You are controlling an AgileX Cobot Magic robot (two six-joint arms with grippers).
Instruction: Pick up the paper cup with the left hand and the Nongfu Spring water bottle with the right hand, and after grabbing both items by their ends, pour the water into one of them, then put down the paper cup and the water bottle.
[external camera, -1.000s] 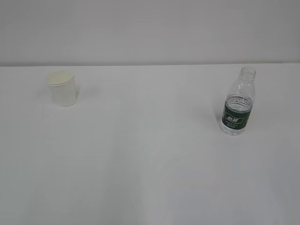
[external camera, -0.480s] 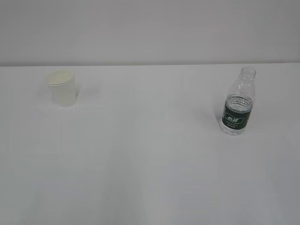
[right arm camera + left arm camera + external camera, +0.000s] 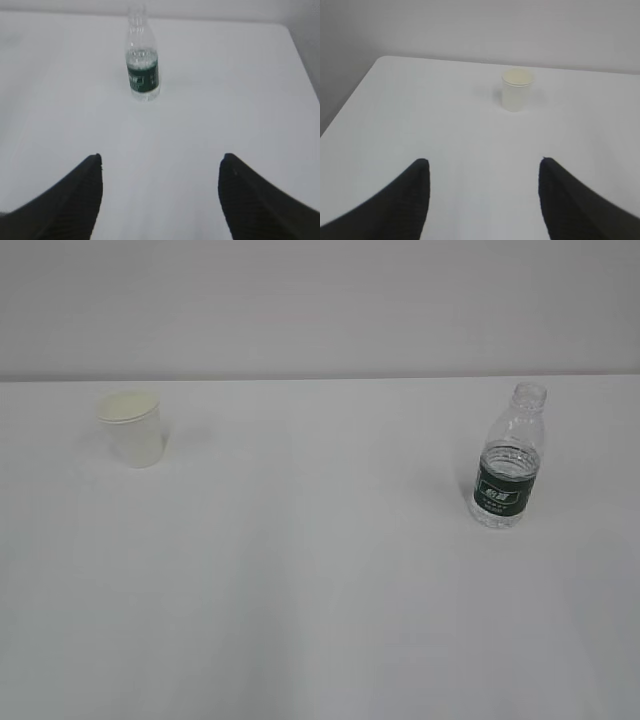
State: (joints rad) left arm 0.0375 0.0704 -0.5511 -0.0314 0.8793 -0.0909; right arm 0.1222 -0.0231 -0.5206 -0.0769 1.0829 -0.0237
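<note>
We see a wide white table (image 3: pixel 320 580) filling most of the exterior view, with a pale wall behind it. Far on the right stands the Nongfu Spring water bottle (image 3: pixel 508 462), upright and capless, its dark green label facing us, with the water (image 3: pixel 500 515) clear in its lower part. Far on the left stands the paper cup (image 3: pixel 133 428), upright, well apart from the bottle. In the wrist views, the left hand (image 3: pixel 485 170) hangs spread and empty, the cup far ahead of it, and the right hand (image 3: pixel 161 165) is likewise spread and empty, the bottle far ahead and slightly left.
</note>
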